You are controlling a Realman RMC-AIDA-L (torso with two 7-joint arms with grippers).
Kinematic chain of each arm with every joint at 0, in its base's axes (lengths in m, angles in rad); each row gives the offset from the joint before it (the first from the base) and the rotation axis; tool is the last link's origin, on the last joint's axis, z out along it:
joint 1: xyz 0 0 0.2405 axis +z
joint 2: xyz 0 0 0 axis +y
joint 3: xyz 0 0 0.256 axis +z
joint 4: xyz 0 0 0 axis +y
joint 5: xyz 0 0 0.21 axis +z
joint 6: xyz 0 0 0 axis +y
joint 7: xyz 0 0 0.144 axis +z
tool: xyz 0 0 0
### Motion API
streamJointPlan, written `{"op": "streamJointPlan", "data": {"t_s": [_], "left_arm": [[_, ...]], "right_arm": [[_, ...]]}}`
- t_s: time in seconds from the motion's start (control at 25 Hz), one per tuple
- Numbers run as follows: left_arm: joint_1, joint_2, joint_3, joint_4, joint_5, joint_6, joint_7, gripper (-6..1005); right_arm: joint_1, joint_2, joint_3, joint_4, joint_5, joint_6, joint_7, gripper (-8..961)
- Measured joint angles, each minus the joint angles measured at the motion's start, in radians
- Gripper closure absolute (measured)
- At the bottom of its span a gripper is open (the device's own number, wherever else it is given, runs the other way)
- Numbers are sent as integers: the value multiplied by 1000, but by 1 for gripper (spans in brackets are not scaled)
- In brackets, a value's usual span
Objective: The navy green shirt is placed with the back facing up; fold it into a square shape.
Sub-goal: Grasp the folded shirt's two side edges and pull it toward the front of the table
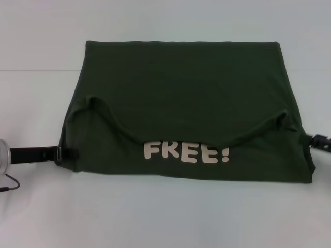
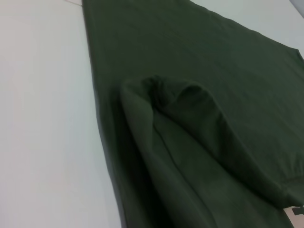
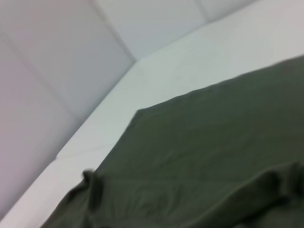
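The navy green shirt (image 1: pixel 181 93) lies on the white table, far bigger than the grippers. A back layer is folded toward me over the front. Its sagging edge (image 1: pixel 176 139) leaves the white "FREE!" print (image 1: pixel 186 152) showing near the front hem. My left gripper (image 1: pixel 66 153) is low at the shirt's left edge, touching the cloth. My right gripper (image 1: pixel 316 140) is at the shirt's right edge, mostly out of frame. The left wrist view shows the folded layer's bunched corner (image 2: pixel 180 99). The right wrist view shows the shirt's dark cloth (image 3: pixel 213 156).
The white table (image 1: pixel 155 217) runs all around the shirt, with bare surface in front and at both sides. A pale wall (image 1: pixel 165 20) rises behind the table's far edge. A thin cable (image 1: pixel 10 183) hangs by my left arm.
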Motion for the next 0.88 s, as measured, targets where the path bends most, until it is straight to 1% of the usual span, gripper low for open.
{"op": "streamJointPlan", "data": {"t_s": [0.16,0.28,0.4,0.44,0.52,0.6,0.8,0.88], "left_arm": [[0,0,-4,1,0,7,4,949],[0,0,-4,2,0,10,5,949],[0,0,-2,3,0,10,6,949],[-1,0,-1,4,0,11,6,949],[-1,0,0,4,2,12,6,950],[-1,0,-1,4,2,17,6,950],[0,0,-3,4,2,25,9,950],[0,1,-2,4,2,25,9,950]], "right_arm": [[14,-34,-19,-126,-54,0,338,25],[47,-63,-60,-204,-136,-18,563,26],[90,-87,-104,-207,-214,-18,678,35],[105,-92,-118,-200,-244,-17,702,43],[141,-98,-147,-182,-311,-15,743,60],[174,-99,-167,-167,-377,-13,771,77],[236,-91,-178,-131,-495,-8,797,77],[248,-90,-179,-119,-515,-7,798,77]]}}
